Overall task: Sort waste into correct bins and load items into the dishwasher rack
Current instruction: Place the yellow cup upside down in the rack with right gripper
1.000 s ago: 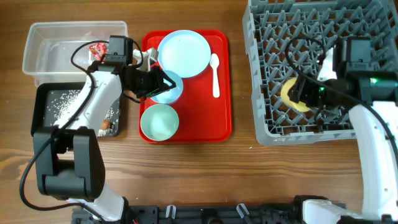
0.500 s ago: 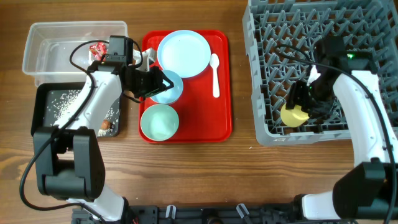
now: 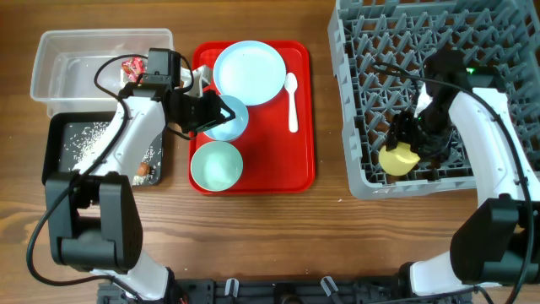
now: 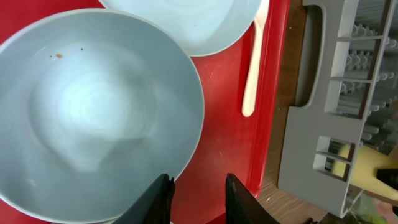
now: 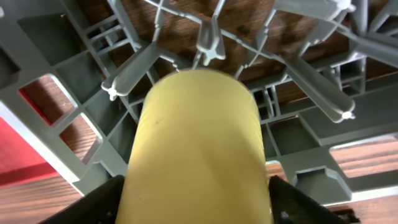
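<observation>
In near-left part of dishwasher rack (image 3: pixel 363 181): yellow cup (image 3: pixel 398 158) among pegs, right claw (image 3: pixel 407 142) astride it, gripped or released cannot tell. Likely light, rigid, slick; hold across body. Left claw (image 4: pixel 198 196) parted at bowl (image 4: pixel 93 112) rim.

You have clear passage along the worktop's (image 3: pixel 329 228) front edge and in the bare strip between the red tray (image 3: pixel 304 160) and the dishwasher rack (image 3: pixel 354 101), whereas inside that rack upright pegs (image 3: pixel 396 51) closely hem the yellow cup (image 3: pixel 398 158).

Bright even light, soft shadows, overhead sharp, yellow cup (image 5: pixel 198 149) slightly blurred (very close), bowl (image 4: pixel 93 112) faintly glossy
</observation>
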{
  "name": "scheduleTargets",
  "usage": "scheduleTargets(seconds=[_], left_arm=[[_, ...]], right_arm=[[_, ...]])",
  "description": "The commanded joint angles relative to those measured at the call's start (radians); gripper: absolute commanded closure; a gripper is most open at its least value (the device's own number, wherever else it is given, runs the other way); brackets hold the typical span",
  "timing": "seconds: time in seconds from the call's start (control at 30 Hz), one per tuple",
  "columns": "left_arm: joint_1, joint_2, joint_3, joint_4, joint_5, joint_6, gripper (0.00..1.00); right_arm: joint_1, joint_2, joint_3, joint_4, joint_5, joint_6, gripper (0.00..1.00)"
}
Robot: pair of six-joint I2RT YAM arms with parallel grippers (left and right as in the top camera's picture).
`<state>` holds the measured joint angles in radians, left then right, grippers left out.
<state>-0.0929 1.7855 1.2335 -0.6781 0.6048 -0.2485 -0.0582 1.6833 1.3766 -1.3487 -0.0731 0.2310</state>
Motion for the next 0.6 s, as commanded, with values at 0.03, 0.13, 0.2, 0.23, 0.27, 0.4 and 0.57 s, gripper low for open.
scheduleTargets(seconds=[0.03, 0.13, 0.2, 0.23, 0.27, 0.4, 0.57], left_arm=[[0.003, -0.020, 0.010, -0.001, -0.016, 0.009, 0.72], [0.003, -0.020, 0.010, -0.001, -0.016, 0.010, 0.72], [0.003, -0.020, 0.010, -0.004, -0.016, 0.009, 0.72], [0.003, -0.020, 0.010, -0.008, -0.020, 0.009, 0.72], [0.003, -0.020, 0.010, -0.011, -0.024, 0.010, 0.72], [0.003, -0.020, 0.010, -0.016, -0.044, 0.010, 0.75], [0.005, -0.038, 0.027, -0.035, -0.134, 0.010, 0.76]], right_arm=[[-0.005, 0.010, 0.012, 0.003, -0.018, -0.021, 0.05], [-0.005, 0.009, 0.012, 0.006, -0.018, -0.022, 0.01], [-0.005, 0.007, 0.013, 0.009, -0.018, -0.022, 0.00], [-0.005, 0.005, 0.024, 0.007, -0.018, -0.022, 0.00], [-0.005, 0.003, 0.032, 0.004, -0.018, -0.023, 0.01], [-0.005, -0.010, 0.113, -0.021, -0.018, -0.027, 0.00], [0.000, -0.046, 0.323, -0.070, -0.100, -0.090, 0.03]])
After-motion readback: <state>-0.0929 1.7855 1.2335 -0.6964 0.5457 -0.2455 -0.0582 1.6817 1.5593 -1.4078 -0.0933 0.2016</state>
